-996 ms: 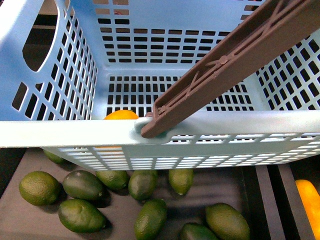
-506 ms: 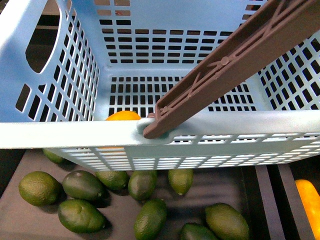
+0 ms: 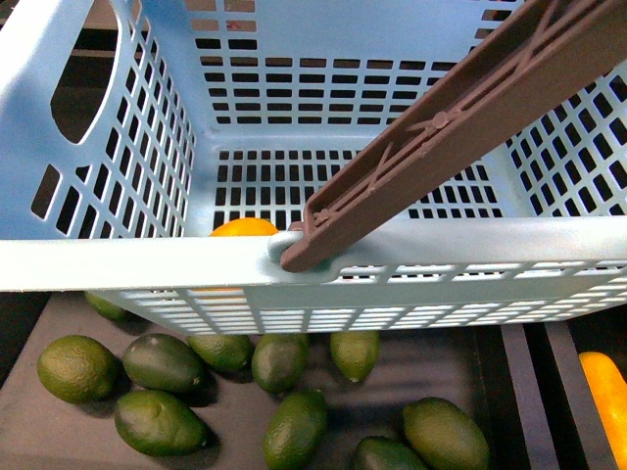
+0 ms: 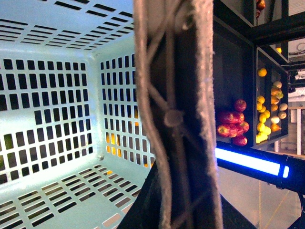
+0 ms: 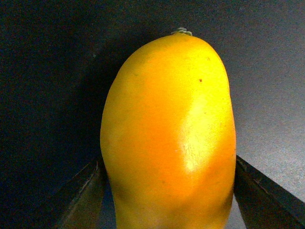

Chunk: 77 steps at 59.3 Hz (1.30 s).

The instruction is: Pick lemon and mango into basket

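Note:
The light turquoise basket [image 3: 118, 264] hangs close in front of the front view, its brown handle [image 3: 431, 147] slanting across it. My left gripper [image 4: 174, 214] is shut on that handle [image 4: 174, 95], which fills the middle of the left wrist view. The rounded yellow-orange top of the lemon [image 3: 240, 226] shows inside the basket, just behind the near rim. My right gripper [image 5: 167, 200] is shut on the mango [image 5: 167, 133], a smooth orange-yellow fruit held stem end away over a dark grey surface, with a dark finger [image 5: 83, 195] on each side. Neither gripper shows in the front view.
Several green oval fruits [image 3: 157, 421] lie on a dark shelf below the basket. An orange-yellow fruit [image 3: 607, 392] shows at the front view's lower right edge beyond dark dividers [image 3: 519, 392]. Shelves with red apples [image 4: 233, 126] and yellow fruit [image 4: 267, 114] stand beside a lit blue strip [image 4: 248, 162].
The basket shifted very slightly a second ago and has since held still. The orange-yellow fruit at the lower right edge sits in the same place in the picture.

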Available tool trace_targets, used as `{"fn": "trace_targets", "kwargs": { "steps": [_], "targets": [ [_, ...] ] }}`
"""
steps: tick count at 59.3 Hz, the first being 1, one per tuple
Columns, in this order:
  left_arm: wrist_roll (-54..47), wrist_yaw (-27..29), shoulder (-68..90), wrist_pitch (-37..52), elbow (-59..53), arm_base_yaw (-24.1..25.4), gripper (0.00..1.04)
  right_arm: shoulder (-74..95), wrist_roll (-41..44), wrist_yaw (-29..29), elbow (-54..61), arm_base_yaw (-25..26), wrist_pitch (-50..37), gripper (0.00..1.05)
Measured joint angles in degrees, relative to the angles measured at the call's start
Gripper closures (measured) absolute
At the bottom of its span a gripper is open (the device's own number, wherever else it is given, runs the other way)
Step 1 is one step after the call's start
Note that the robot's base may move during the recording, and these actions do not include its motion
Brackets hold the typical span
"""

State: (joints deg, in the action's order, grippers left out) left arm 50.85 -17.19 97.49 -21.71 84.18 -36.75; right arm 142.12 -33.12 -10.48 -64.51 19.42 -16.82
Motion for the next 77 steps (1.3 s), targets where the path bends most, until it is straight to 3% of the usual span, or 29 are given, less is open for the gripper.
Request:
{"fn": "trace_targets", "kwargs": {
  "steps": [5,15,28,44,56,77],
  "targets": [
    [0.00,0.07,0.00,0.00,0.00,0.00,1.00,-1.60,0.66,0.46,2.19,0.26,-0.55,0.44],
    [0.02,0.00,0.00,0.00,0.00,0.00,1.00,-8.98,4.68,2.69,8.17,1.20,-3.15,0.45],
    [0.00,0.02,0.00,0.00,0.00,0.00,1.00,-24.57,10.84,8.83,15.87,3.32,-4.02,0.45],
    [-0.02,0.02,0.00,0.00,0.00,0.00,1.00,-47.01,16.48,17.88,18.80,2.82,1.57,0.46],
    [0.00,0.02,0.02,0.00,0.00,0.00,1.00,-61.18,17.86,18.93,18.80,-3.06,5.40,0.46],
    [0.00,0.04,0.00,0.00,0.00,0.00,1.00,-67.56,17.68,14.45,17.53,-21.55,6.71,0.46]
  ]
}}
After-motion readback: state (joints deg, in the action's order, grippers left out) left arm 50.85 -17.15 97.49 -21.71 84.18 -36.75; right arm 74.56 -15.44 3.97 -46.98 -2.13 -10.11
